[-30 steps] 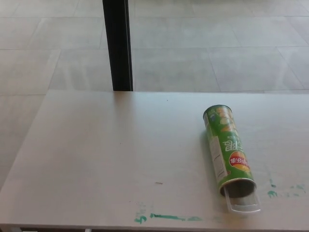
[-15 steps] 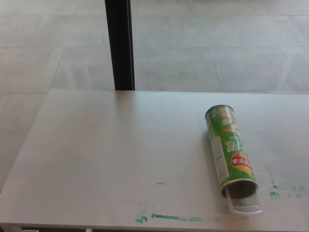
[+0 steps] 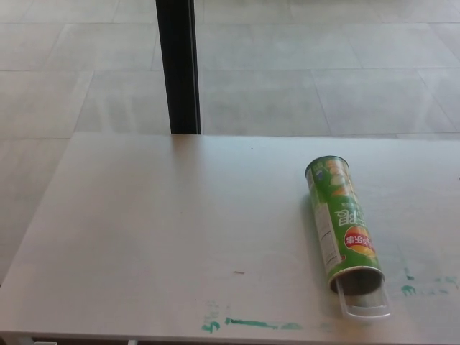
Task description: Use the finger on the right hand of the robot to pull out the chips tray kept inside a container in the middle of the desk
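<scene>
Still nothing shifted since a second ago: can lies on desk, clear tray peeking from near mouth. Neither hand in view, so state unknowable. Pull not begun.

A slight shift of the whole picture is noted against the view one second ago: the black post, the desk and the green chips container are all displaced a little to the right together, which is camera movement, not movement of the things. Against half a second ago, no change is seen.
</scene>
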